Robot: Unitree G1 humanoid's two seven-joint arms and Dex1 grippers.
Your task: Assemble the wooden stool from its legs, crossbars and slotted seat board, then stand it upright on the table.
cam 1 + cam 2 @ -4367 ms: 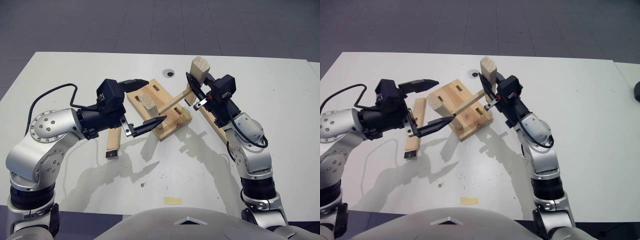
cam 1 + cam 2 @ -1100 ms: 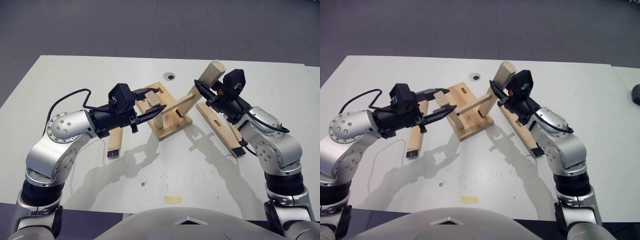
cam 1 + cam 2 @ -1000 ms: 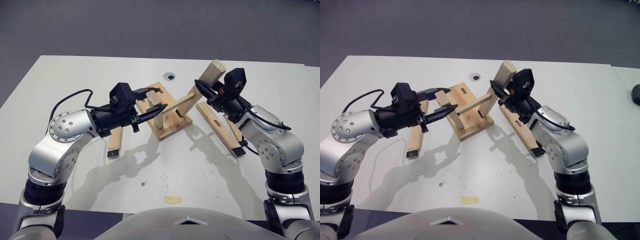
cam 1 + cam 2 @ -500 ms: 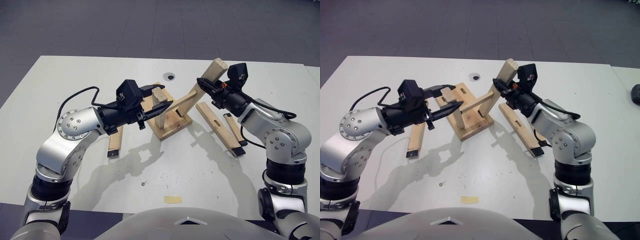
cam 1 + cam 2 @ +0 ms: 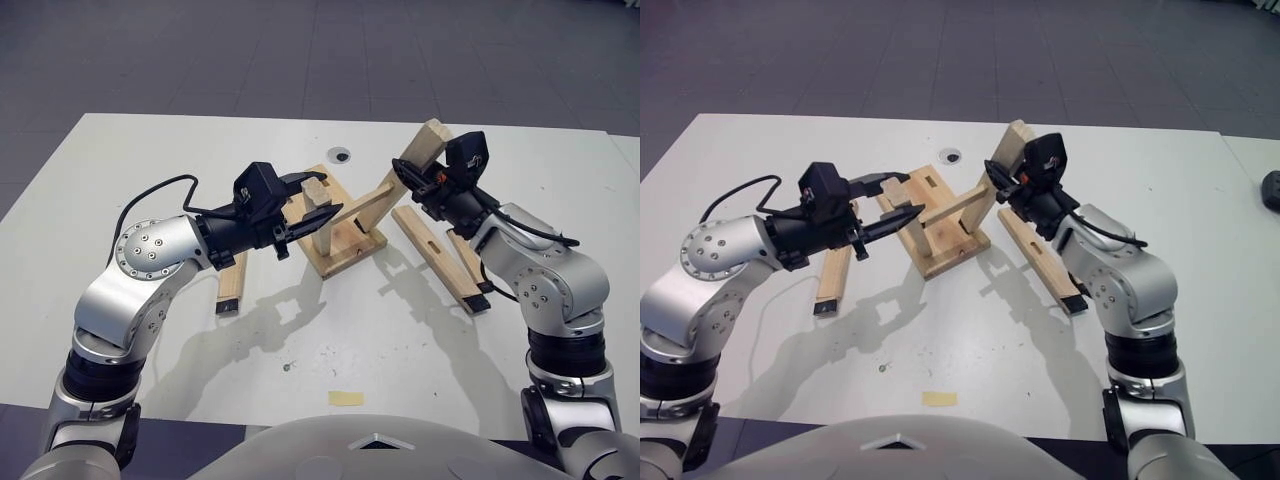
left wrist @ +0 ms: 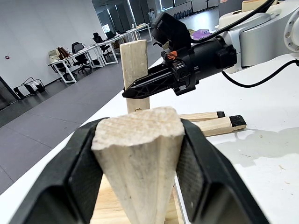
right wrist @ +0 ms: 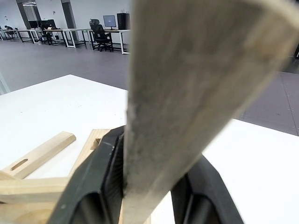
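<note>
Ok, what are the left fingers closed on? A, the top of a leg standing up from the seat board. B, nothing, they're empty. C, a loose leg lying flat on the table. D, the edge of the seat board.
A: in the left wrist view the left fingers press against both sides of the upright leg, which rises from the seat board.

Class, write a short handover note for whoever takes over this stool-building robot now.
Grippers: left gripper shut on the upright leg standing on the seat board; right gripper shut on the tilted leg.
Done: a crossbar runs between those legs.
The board lies flat on the table; one loose piece to its left, two to its right.
Left: fit the remaining pieces, stand the stool upright.
</note>
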